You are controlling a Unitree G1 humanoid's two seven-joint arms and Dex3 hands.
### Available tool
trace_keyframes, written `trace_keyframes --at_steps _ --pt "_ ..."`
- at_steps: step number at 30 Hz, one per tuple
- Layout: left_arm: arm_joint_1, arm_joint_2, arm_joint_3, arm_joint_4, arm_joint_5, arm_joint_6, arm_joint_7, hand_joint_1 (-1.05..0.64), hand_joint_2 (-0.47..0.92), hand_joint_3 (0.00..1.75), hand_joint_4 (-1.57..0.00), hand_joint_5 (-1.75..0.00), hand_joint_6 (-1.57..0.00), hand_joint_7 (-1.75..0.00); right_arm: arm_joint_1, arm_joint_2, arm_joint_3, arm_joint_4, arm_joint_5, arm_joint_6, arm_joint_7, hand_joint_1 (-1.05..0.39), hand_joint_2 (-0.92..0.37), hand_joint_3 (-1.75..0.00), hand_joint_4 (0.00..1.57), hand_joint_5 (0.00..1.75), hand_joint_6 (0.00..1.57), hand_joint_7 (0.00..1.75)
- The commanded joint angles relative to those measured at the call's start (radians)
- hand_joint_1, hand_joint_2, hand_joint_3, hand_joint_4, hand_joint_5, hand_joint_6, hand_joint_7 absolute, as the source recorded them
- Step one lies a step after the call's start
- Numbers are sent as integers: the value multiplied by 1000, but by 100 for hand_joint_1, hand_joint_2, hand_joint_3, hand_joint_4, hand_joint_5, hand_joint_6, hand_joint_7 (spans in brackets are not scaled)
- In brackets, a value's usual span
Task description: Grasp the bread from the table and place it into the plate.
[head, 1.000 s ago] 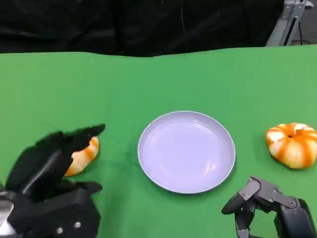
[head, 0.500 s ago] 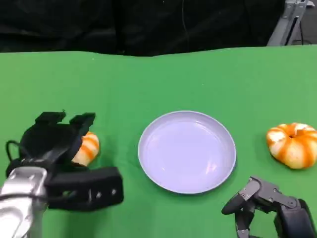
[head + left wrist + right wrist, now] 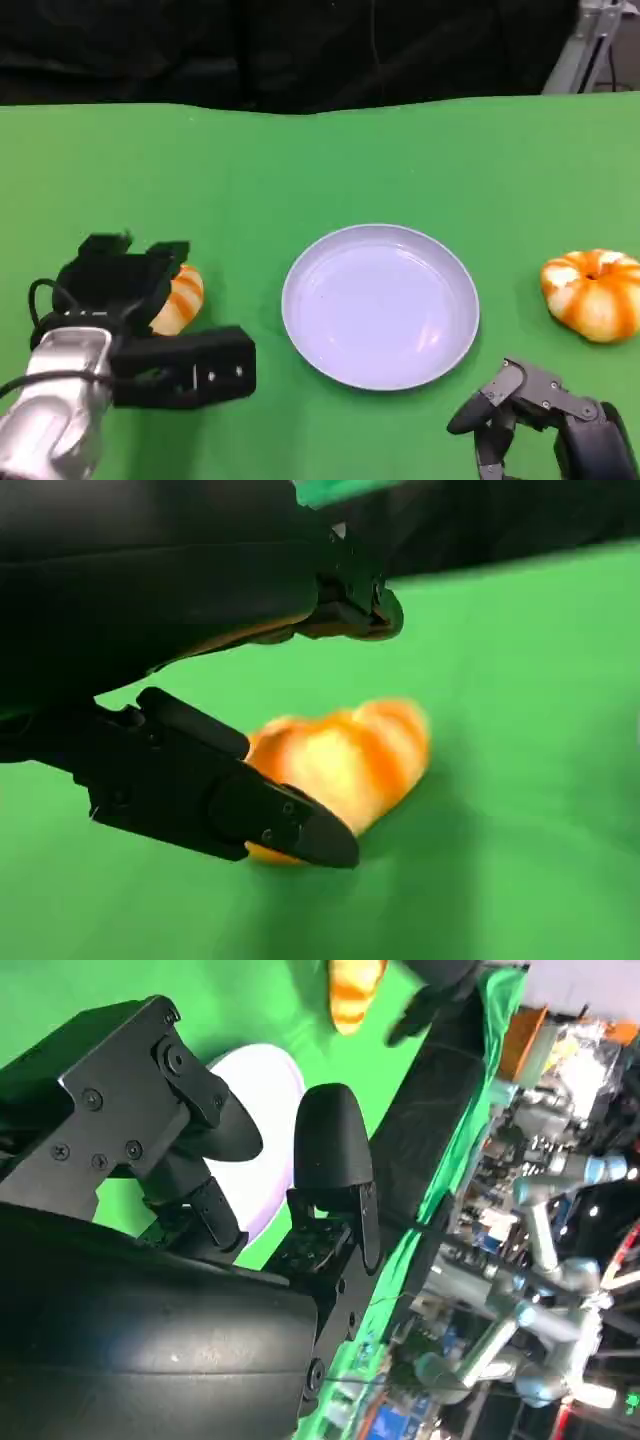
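Lying on the green table, left of the plate: one bread, crescent-shaped, orange-and-cream striped, resting flat on the cloth and well apart from the plate's rim.

Handling, as judged: light, soft, likely to dent if squeezed hard; crust matte rather than slippery, so a gentle hold should keep it. Best taken across the thick middle of the curve, fingers on one flank and thumb on the other, not by a tapered tip.

Left hand: over and around the bread's near-left side. Fingers spread, arched above the top of the bread; thumb low beside the near edge. In the left wrist view the bread sits in the gap between upper fingers and thumb, the thumb tip appearing to be at or just against its lower edge. Hand not closed; nothing lifted. Whether any finger is truly pressing cannot be told.

Right hand: low at the near-right edge of the table, fingers loosely curled, holding nothing, near the plate's front rim.

Also present: a round striped bun, far right, well apart from the plate. It is untouched.

Plate: pale lilac, centre of table, bare.
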Motion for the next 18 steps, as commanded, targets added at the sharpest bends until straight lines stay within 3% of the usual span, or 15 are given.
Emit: trace_keyframes --at_steps 1,18 --pt "-105 -47 -32 272 -48 7 49 -47 90 0 -9 -39 -31 -1 10 -6 -7 -17 2 5 -7 8 -33 -138 89 174 81 135" --pt "-151 -41 -101 349 -132 -1 127 -48 90 0 -12 -34 -31 0 9 -7 -10 -18 4 7 -5 7 -33 -137 89 174 82 134"
